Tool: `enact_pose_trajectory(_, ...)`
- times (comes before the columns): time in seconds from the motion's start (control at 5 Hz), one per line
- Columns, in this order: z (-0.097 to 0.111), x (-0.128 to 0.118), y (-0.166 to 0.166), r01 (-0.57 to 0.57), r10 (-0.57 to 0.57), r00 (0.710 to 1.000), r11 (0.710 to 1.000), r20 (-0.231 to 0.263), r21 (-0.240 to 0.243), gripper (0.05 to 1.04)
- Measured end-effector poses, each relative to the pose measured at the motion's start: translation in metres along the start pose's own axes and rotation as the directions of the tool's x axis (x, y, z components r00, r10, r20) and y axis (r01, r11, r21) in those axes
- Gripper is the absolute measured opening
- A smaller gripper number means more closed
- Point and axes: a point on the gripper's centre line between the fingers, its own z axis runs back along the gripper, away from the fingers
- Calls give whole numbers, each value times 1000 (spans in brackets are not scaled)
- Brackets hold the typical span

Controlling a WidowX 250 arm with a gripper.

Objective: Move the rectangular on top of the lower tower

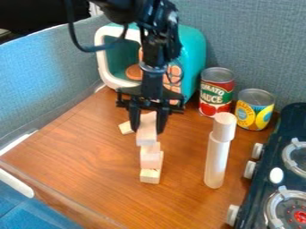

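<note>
The black gripper (147, 127) hangs left of centre, pointing down, its fingers shut on the sides of a long rectangular wooden block (147, 135). Directly below that block in the view stand a pale block (150, 156) and a lower wooden block (150, 175), roughly in line with it. Whether the held block touches the one beneath cannot be told. To the right stands a tall pale cylinder (216, 161) with a shorter, wider cylinder (224, 127) on top. A small wooden piece (125, 128) lies behind the stack, left of the gripper.
A teal and white toy box (192, 58) with orange pieces stands behind the arm. Two cans, one red (216, 91) and one yellow (254, 109), are at the back right. The dark stove (272, 156) with its knobs lines the right edge. Grey partitions bound the wooden table (90, 156).
</note>
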Motion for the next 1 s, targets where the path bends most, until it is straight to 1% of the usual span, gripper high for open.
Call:
enact_pose_trajectory(0.2,-11,-2,-7,0,0,1000,1000,-15,4,526)
enact_pose_trajectory(0.6,-20,-9,-7,7,-6,999,1000,-46,16,526)
enact_pose_trajectory(0.8,-22,-11,-6,3,-2,999,1000,-50,19,526)
enact_pose_trajectory(1.0,-23,-12,-4,0,1,999,1000,-49,25,574)
